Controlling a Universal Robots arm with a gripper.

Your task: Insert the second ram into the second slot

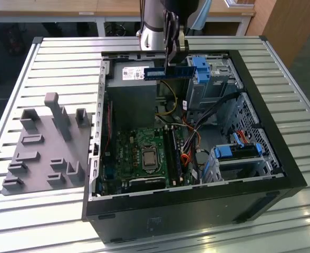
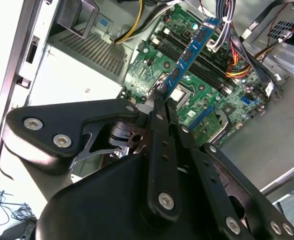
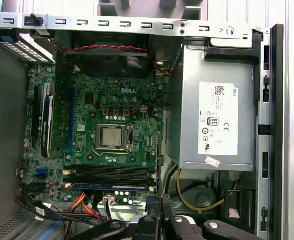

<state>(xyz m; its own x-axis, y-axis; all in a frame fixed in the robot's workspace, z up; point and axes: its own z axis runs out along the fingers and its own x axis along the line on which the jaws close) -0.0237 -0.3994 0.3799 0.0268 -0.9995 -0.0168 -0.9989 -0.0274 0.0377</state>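
Second ram (image 1: 167, 73) in end effector (image 1: 172, 63) grip

Matte black gripper (image 2: 159, 94) with silver screws (image 2: 166, 200), slim black fingers (image 2: 158, 120), on a grey arm (image 1: 150, 21).

PC case (image 1: 186, 213) sits open on the worktop (image 1: 65, 52), holder block (image 1: 44, 153) to the exterior view's left. Motherboard (image 1: 144, 158) lies inside, power supply (image 1: 131, 97) farther back. Claw (image 1: 172, 63) pinches the ram stick (image 1: 167, 73) above that.
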